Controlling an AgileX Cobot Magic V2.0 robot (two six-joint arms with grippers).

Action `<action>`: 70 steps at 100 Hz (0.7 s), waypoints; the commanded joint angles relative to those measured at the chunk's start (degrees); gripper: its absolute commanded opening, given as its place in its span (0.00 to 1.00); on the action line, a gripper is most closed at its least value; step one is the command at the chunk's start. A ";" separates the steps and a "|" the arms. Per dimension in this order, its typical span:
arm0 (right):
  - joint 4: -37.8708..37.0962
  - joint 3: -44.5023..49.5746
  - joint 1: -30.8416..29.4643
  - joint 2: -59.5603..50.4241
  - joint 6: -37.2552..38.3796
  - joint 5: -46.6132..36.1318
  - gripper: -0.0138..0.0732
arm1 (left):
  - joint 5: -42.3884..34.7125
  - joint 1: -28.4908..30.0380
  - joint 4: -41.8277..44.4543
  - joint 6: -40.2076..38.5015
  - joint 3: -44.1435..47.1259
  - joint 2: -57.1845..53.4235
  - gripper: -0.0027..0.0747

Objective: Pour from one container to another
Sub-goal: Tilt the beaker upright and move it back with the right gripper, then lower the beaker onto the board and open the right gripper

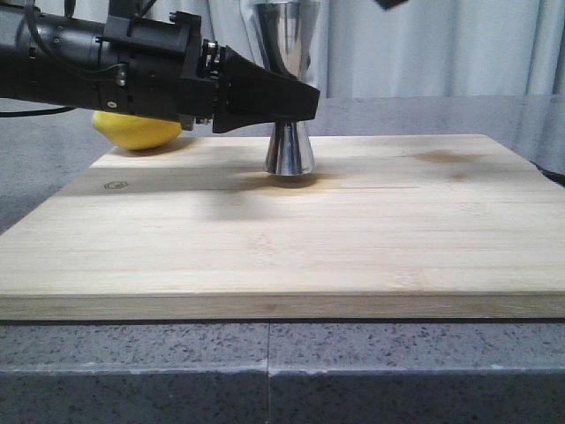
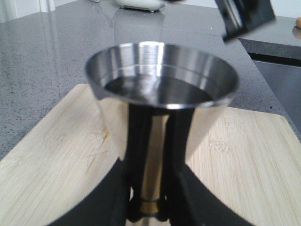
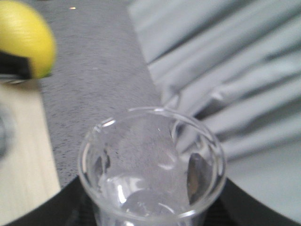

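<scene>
The steel jigger point(image 1: 290, 150) stands upright on the bamboo board point(image 1: 371, 230), its gold-banded waist point(image 2: 150, 205) clamped between black fingers. My left gripper point(image 1: 305, 102) reaches in from the left and is shut on that waist. The jigger's upper cup point(image 2: 160, 75) fills the left wrist view, and a dark level surface shows inside it. The clear glass beaker point(image 3: 150, 160) sits between the pads of my right gripper point(image 3: 150, 209), which is shut on it. What the beaker contains I cannot make out. The right gripper point(image 1: 388, 3) hangs high above the jigger, mostly out of the front view.
A yellow lemon point(image 1: 137, 131) lies at the board's far left corner, behind the left arm, and also shows in the right wrist view as the lemon point(image 3: 23, 40). Grey speckled counter point(image 1: 265, 371) surrounds the board. Curtains point(image 1: 441, 44) hang behind.
</scene>
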 commanded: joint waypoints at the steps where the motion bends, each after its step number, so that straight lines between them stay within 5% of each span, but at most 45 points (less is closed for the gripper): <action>1: 12.10 -1.31 -2.67 -3.04 0.46 -1.17 0.47 | 6.00 -0.52 -5.02 -0.39 -1.53 -2.74 0.16; 28: 32.06 7.00 -11.17 -4.35 0.09 -11.78 0.47 | 6.00 -0.52 -5.02 -0.39 -1.53 -2.74 0.16; 47: 39.40 15.67 -15.03 -4.37 -2.42 -22.87 0.47 | 6.00 -0.52 -5.02 -0.39 -1.53 -2.74 0.16; 70: 45.58 22.92 -15.88 -4.11 -10.05 -26.33 0.47 | 6.00 -0.52 -5.02 -0.39 -1.53 -2.74 0.16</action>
